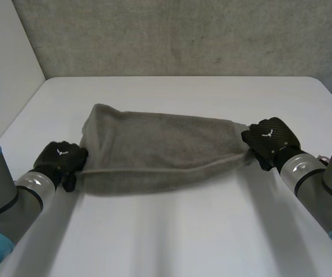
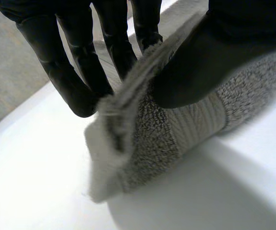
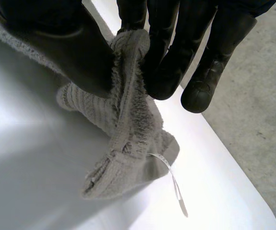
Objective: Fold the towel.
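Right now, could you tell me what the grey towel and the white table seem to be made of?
The grey towel looks like cotton terry: fuzzy looped pile, flat ribbed band. The white table looks smooth, faintly glossy, perhaps laminate or painted board.

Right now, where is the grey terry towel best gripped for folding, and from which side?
At its two short ends, each from its outer side. The grey terry towel is stretched across the white table, and the left hand and right hand pinch those ends between thumb and fingers, middle free.
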Robot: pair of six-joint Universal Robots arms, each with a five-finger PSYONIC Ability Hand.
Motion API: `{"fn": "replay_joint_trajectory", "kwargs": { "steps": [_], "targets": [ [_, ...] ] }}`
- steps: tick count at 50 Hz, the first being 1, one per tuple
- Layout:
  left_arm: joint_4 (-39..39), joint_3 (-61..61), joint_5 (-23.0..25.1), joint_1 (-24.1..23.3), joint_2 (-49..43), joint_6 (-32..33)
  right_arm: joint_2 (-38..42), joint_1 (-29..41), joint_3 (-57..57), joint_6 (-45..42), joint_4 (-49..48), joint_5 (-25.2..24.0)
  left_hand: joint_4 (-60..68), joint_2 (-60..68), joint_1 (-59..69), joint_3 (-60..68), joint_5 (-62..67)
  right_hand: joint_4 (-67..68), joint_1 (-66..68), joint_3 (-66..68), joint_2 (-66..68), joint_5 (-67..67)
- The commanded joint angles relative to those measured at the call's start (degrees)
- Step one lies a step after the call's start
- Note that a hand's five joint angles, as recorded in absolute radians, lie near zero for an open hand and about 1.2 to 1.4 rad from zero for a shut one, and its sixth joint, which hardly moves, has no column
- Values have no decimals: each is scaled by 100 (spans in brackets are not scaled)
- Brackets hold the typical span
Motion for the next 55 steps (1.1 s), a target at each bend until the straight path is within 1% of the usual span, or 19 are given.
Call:
{"fn": "replay_joint_trajectory", "kwargs": {
  "steps": [1,8,10,15,23,30,35,37,38,40,41,43,47,49,51,52,53,54,55],
  "targets": [
    [10,74,48,153,585,-4,-455,-328,-226,57,596,-93,-714,-655,-443,-826,-1559,288,424,299,479,328],
    [-43,12,128,311,1396,-66,-835,-584,-473,207,1344,-365,-714,-655,-443,-826,-1559,288,424,299,479,328],
    [-322,-49,233,320,1781,-66,-1001,-741,-595,225,1956,-636,-714,-655,-443,-826,-1559,288,424,299,479,328],
    [-815,-119,487,329,2274,-83,-1580,-1075,-657,216,2538,-1067,-714,-655,-443,-826,-1559,288,424,299,479,328],
    [-966,-85,752,329,2943,-75,-2451,-1357,-771,383,2592,-1455,-714,-655,-443,-826,-1559,288,424,299,479,328],
    [-922,118,769,346,2759,-66,-2223,-1375,-1009,357,2680,-1455,-714,-655,-443,-826,-1559,288,424,299,479,328],
    [-737,566,725,258,1572,-13,-1371,-1173,-1527,234,2874,-1359,-714,-655,-443,-826,-1559,288,424,299,479,328],
    [-763,1134,673,241,715,-13,-750,-893,-2052,-55,3197,-1175,-714,-655,-443,-826,-1559,288,424,299,479,328],
    [-763,1137,673,241,711,-13,-747,-892,-2055,-56,3199,-1174,-714,-655,-443,-826,-1559,288,424,299,479,328],
    [-833,1784,646,223,-85,-13,-100,-655,-2632,-476,3435,-719,-714,-655,-443,-826,-1559,288,424,299,479,328],
    [-834,1788,646,223,-89,-13,-96,-654,-2635,-478,3436,-717,-714,-655,-443,-826,-1559,288,424,299,479,328],
    [-965,2601,611,171,-692,-22,437,-444,-3168,-933,3454,-166,-714,-655,-443,-826,-1559,288,424,299,479,328],
    [-1053,3480,471,144,-1107,-22,868,-216,-3809,-1338,3349,370,-714,-655,-443,-826,-1559,288,424,299,479,328],
    [-1045,3915,426,127,-1231,-31,1046,-101,-4182,-1419,3120,549,-714,-655,-443,-826,-1559,288,424,299,479,328],
    [-1010,4641,400,109,-1328,-118,1178,101,-4681,-1375,2097,671,-714,-655,-443,-826,-1559,288,424,299,479,328],
    [-1010,4644,400,109,-1328,-119,1178,102,-4683,-1375,2091,672,-714,-655,-443,-826,-1559,288,424,299,479,328],
    [-879,4923,400,92,-1319,-180,1143,180,-4683,-1323,1308,689,-714,-655,-443,-826,-1559,288,424,299,479,328],
    [-878,4925,400,91,-1319,-180,1143,181,-4683,-1322,1300,689,-714,-655,-443,-826,-1559,288,424,299,479,328],
    [-573,5125,383,74,-1276,-328,1108,224,-4569,-1270,421,707,-714,-655,-443,-826,-1559,288,424,299,479,328]
  ]
}}
